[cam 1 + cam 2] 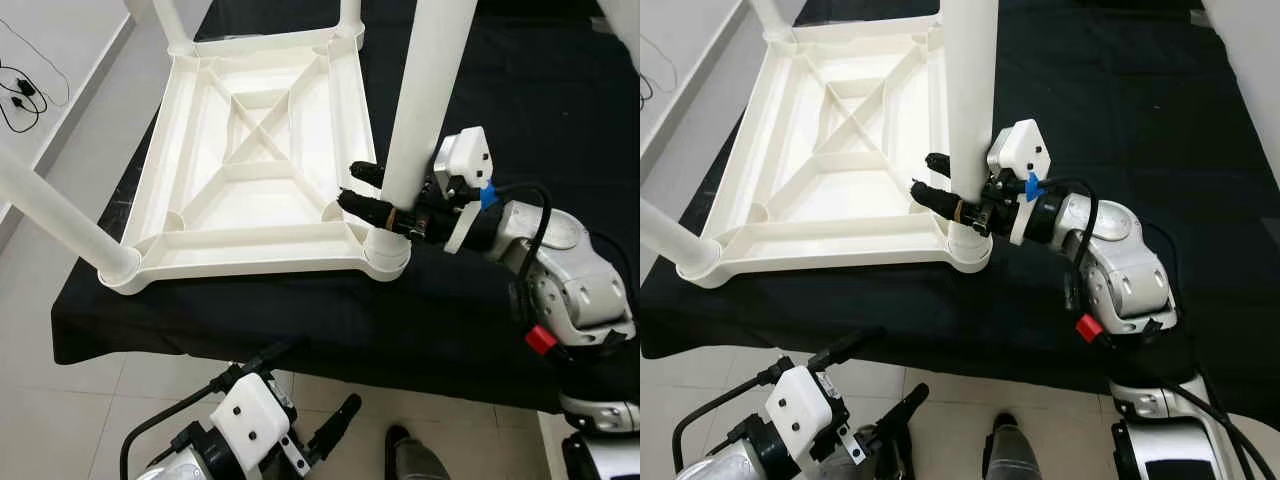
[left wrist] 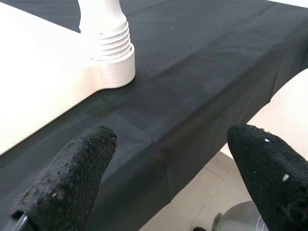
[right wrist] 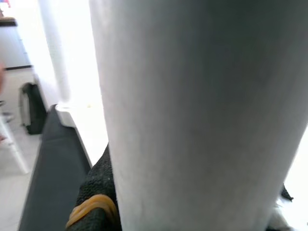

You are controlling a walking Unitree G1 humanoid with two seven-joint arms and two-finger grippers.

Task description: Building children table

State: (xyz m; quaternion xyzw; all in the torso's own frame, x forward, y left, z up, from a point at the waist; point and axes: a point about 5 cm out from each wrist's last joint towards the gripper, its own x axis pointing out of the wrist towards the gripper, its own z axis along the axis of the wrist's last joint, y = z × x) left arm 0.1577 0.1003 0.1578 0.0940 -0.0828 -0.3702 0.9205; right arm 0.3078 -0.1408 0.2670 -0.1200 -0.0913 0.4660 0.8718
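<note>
Right gripper (image 1: 372, 192) clamps 1 upright white plastic tube leg (image 1: 425, 90), long axis vertical, seated in the near-right corner socket of the upturned white plastic tabletop (image 1: 190, 160); left gripper (image 1: 320, 435), open, is in front of that tabletop.

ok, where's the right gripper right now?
The right gripper is clamped on the white table leg just above the near right corner socket of the upturned tabletop, over the black cloth.

No text, label, brand, number or sign can be read on anything in these views.
</note>
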